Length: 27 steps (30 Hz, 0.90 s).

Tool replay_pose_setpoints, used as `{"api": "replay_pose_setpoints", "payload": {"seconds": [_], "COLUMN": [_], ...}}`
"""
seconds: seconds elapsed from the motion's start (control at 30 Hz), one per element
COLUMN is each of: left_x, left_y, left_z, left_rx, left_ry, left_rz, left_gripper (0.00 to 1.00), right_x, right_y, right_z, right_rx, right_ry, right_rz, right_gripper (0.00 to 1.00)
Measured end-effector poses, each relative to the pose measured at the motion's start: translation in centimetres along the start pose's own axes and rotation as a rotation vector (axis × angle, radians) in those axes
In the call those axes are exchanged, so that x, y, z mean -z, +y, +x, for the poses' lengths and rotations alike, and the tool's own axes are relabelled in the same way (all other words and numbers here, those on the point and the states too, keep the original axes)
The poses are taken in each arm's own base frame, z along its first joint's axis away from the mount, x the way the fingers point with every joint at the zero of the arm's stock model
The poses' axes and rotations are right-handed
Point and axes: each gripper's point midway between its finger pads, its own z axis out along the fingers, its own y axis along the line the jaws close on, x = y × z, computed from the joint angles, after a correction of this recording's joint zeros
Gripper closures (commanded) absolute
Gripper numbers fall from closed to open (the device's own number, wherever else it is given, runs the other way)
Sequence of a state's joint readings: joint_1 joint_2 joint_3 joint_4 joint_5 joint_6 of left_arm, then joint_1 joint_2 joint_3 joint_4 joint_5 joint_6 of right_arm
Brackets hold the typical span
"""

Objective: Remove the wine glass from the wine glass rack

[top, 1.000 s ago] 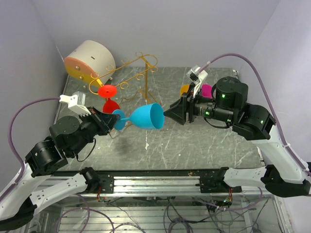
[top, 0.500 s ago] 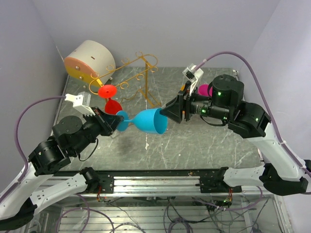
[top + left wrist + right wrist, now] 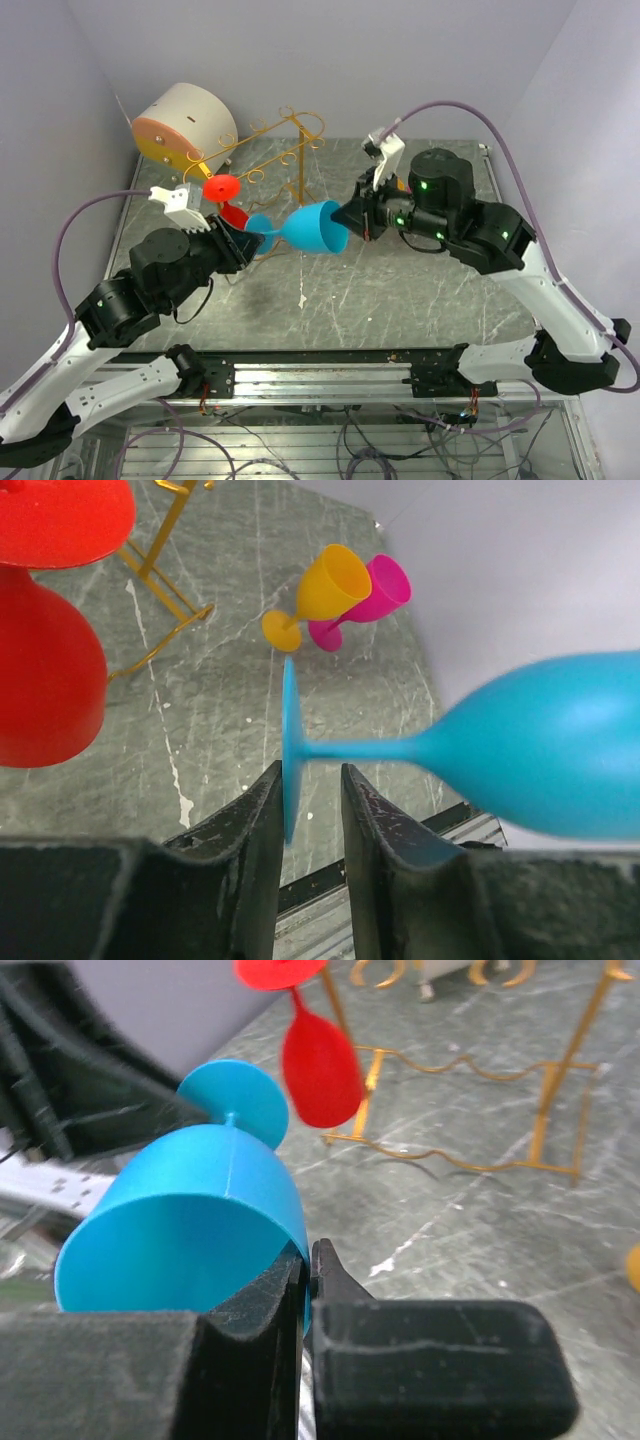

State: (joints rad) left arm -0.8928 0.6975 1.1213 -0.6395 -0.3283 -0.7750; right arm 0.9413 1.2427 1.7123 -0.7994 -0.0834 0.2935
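The blue wine glass [image 3: 315, 230] (opaque, smooth, bowl pointing right) lies sideways in the air just near of the gold wire wine glass rack [image 3: 290, 140], off its rails. The right gripper [image 3: 308, 1270] is pinched tight on its rim. The left gripper [image 3: 310, 790] straddles its foot, narrowly parted; I cannot tell whether it clamps. 4 glasses in all: 1 blue, 1 red glass [image 3: 230, 213] hanging on the rack, and 1 orange glass [image 3: 325, 585] and 1 pink glass [image 3: 380, 585] standing on the far right.

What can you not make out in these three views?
- Yellow glass, pink glass: top view, behind right arm.
- Blue glass bowl: left wrist, blurred, cut by right edge.
- Red glass: left wrist, cut by left edge.
- Rack top: right wrist, above top edge.
- Left hand clamp on blue foot: left wrist, contact unclear.
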Motion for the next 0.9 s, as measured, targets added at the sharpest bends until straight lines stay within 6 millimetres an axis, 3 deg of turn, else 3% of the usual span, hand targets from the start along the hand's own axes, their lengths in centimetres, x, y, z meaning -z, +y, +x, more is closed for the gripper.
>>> {"api": "replay_pose_setpoints", "payload": {"seconds": [0.13,0.27,0.3,0.33,0.37,0.57,0.67,0.77,0.9], "left_x": [-0.5,-0.3,-0.3,-0.2,0.0,1.3,2.1,3.0,3.5], "left_y": [1.1,2.2,2.5,2.6,2.8,3.8,4.4,5.4,7.4], "left_z": [0.2,0.2,0.2,0.1,0.0,-1.4,-1.9,-2.1,-1.7], "left_rx": [-0.015,-0.029,-0.033,-0.038,-0.044,-0.083,-0.104,-0.128,-0.164], "left_ry": [0.0,-0.006,-0.009,-0.013,-0.019,-0.073,-0.104,-0.131,-0.159], "left_rz": [-0.062,-0.112,-0.121,-0.127,-0.135,-0.162,-0.168,-0.178,-0.226], "left_gripper": [0.55,0.56,0.56,0.56,0.57,0.58,0.59,0.59,0.59], "right_x": [-1.4,-1.9,-1.8,-1.4,-0.8,5.1,7.8,9.5,11.8], "right_y": [-4.1,-14.1,-15.5,-19.5,-22.2,-34.9,-38.1,-40.0,-43.6], "right_z": [-1.5,-2.7,-2.9,-2.7,-2.7,-3.7,-4.2,-3.7,0.8], "right_rx": [-0.016,-0.103,-0.122,-0.166,-0.2,-0.367,-0.39,-0.41,-0.507], "right_ry": [-0.005,-0.014,-0.014,-0.009,-0.011,-0.09,-0.125,-0.125,-0.061], "right_rz": [0.157,0.401,0.431,0.516,0.568,0.843,0.97,1.042,1.143], "right_gripper": [1.0,1.0,1.0,1.0,1.0,1.0,1.0,1.0,1.0]}}
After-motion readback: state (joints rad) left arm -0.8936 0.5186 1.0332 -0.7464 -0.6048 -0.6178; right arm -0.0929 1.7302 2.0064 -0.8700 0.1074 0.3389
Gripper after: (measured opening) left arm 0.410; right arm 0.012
